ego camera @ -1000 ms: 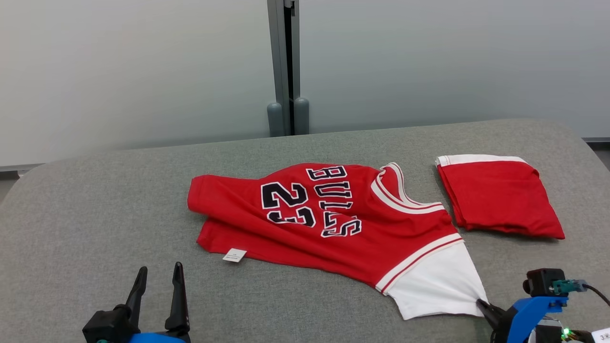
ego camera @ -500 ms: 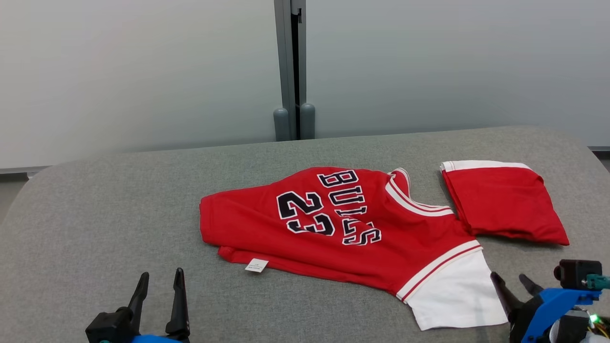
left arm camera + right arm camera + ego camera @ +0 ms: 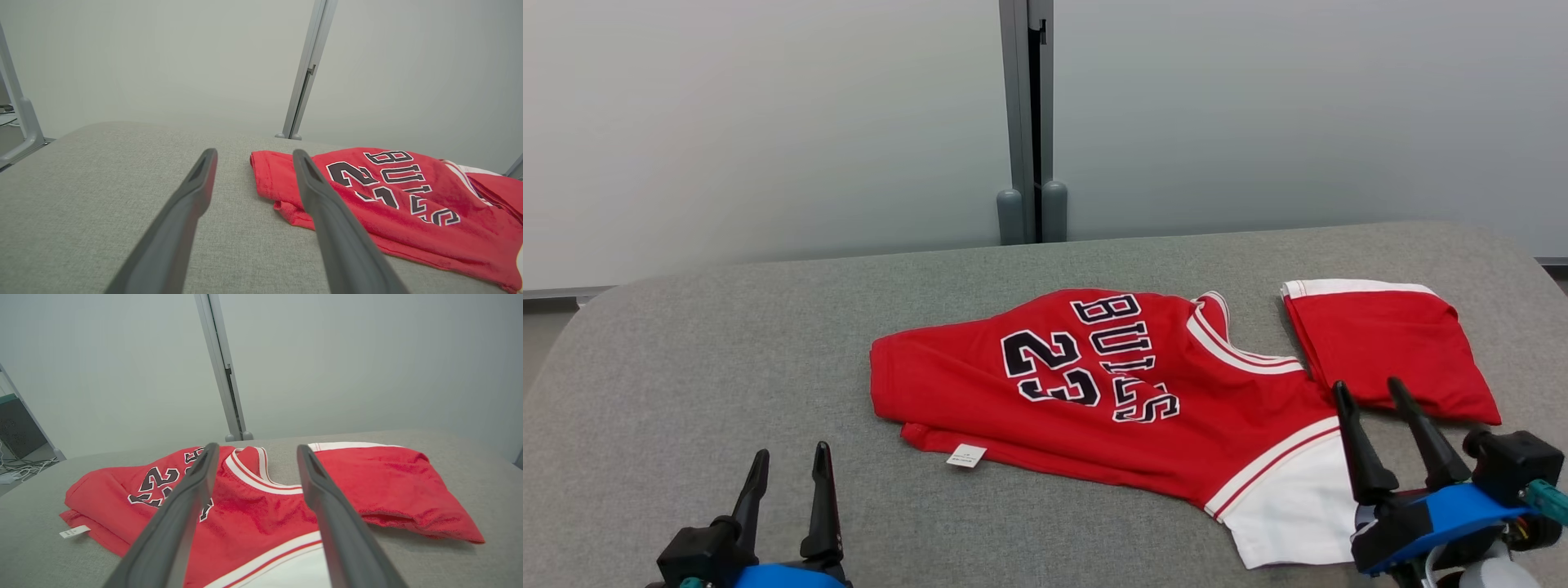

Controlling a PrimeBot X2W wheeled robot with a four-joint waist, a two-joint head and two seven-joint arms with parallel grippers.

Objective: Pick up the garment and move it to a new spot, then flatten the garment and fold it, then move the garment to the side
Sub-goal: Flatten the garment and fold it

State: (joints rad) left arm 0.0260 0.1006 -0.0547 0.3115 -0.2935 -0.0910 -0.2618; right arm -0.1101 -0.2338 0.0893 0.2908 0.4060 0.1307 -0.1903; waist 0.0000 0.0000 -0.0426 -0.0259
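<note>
A: What has changed in the last second?

B: The right gripper (image 3: pixel 1367 385) was pinched on the corner of the white sleeve (image 3: pixel 1298 514) at the lower right of the frame. It has let go and lifted. Its 2 fingers now stand spread above that sleeve, holding nothing. The left gripper (image 3: pixel 792 451), at the lower left, is spread as well, over bare surface and apart from the cloth.

A: Where is the red jersey (image 3: pixel 1094 392) now?

B: In the middle of the grey padded table (image 3: pixel 727 367), number 23 facing up, collar toward the right. (The head camera has shifted too, so any drift of the jersey within the frame proves little.) The release suggests the move to a new spot is finished. Flattening looks like the next step, since the lower hem is doubled under near the white tag (image 3: pixel 966 456).

A: Anything in the way?

B: A second red piece (image 3: pixel 1388 351), already folded, sits at the right, just beside the jersey's shoulder. The 2 touch. Spreading the jersey toward the right could crowd it. A grey post (image 3: pixel 1029 122) stands behind the table at the upper middle, well apart.
</note>
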